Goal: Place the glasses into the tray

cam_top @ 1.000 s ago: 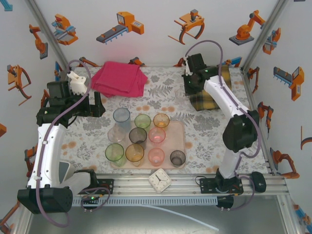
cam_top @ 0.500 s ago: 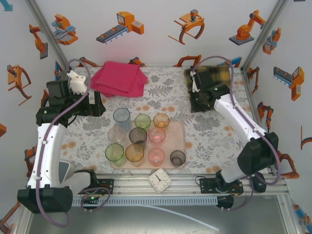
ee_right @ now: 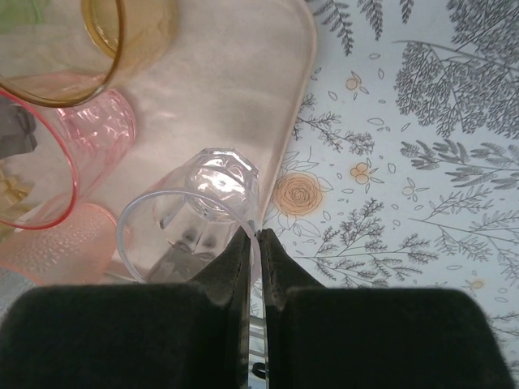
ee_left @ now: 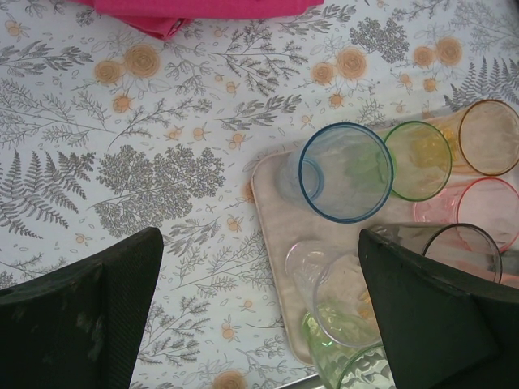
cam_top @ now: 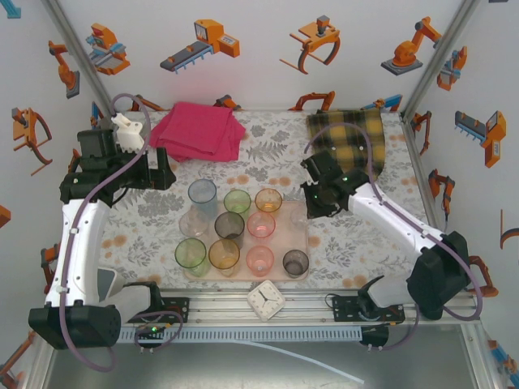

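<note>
Right hand (ee_right: 253,237) tight on rim of clear glass (ee_right: 212,183)

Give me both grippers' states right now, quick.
Left gripper: open, holding nothing.
Right gripper: shut on the rim of a clear glass, just inside the tray edge.

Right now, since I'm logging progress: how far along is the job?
Done: ten glasses stand in the tray. In hand: the right end effector pinches the rim of a clear glass just inside the tray's right edge. Left: letting it go there.
</note>
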You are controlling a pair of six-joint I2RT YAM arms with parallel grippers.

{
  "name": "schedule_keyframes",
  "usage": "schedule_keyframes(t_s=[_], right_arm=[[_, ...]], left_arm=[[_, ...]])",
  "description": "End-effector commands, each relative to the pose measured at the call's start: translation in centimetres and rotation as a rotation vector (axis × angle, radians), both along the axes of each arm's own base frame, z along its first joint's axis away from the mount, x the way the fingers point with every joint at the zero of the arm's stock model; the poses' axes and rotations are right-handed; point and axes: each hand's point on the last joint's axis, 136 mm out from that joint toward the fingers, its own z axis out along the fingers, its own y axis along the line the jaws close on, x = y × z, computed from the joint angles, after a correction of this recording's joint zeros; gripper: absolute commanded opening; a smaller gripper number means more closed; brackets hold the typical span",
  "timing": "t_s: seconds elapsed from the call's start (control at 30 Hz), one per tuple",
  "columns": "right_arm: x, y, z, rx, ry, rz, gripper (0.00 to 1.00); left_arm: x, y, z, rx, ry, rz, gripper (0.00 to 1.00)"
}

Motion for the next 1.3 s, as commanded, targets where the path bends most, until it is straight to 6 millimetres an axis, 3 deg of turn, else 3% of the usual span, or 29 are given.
schedule_keyframes(t_s=[0.0, 0.17, 1.27], right_arm=[[-0.2, 0.7, 0.1, 0.045, -0.024, -0.035, 0.1], [-0.9, 0.9, -0.8, 0.039, -0.011, -0.028, 0.11], [-0.6, 1.2, -4.0, -0.001, 0.009, -0.037, 0.13]], left_arm=[[0.4, -0.2, 1.4, -0.025, -0.034, -0.004, 0.99], [0.5, -0.2, 1.3, -0.02, -0.033, -0.002, 0.99], [0.7, -0.1, 0.8, -0.022, -0.019, 0.004, 0.99]])
